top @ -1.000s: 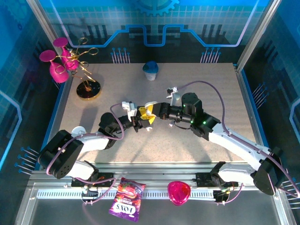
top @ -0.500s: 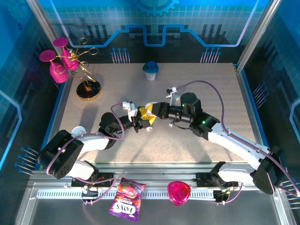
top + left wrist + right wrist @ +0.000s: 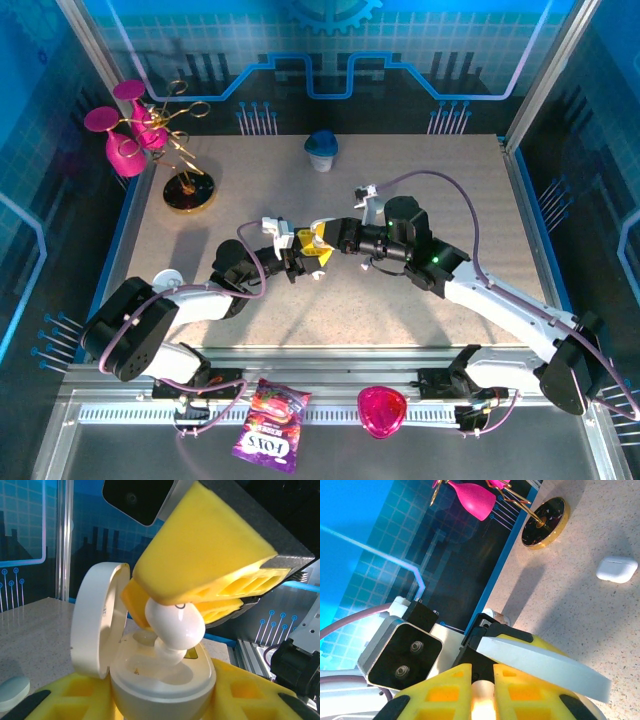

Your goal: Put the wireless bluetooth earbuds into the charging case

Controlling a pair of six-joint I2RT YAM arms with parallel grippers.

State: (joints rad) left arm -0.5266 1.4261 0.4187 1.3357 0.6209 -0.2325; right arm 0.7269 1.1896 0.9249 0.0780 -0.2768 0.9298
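Left wrist: right gripper [image 3: 171, 611] pinches an earbud [image 3: 175, 627] head-down at the charging case [image 3: 150, 680] (clamped by left gripper [image 3: 160, 702]); tilted, it may jam.

Bright blue light; soft foreground blur

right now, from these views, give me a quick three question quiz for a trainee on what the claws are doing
1. True or false: the lid of the case is shut.
2. Which claw holds the case? A: left claw. B: right claw.
3. Fill in: the right claw pinches an ____ over the case.
Key: 1 false, it stands open. 2 A. 3 earbud.
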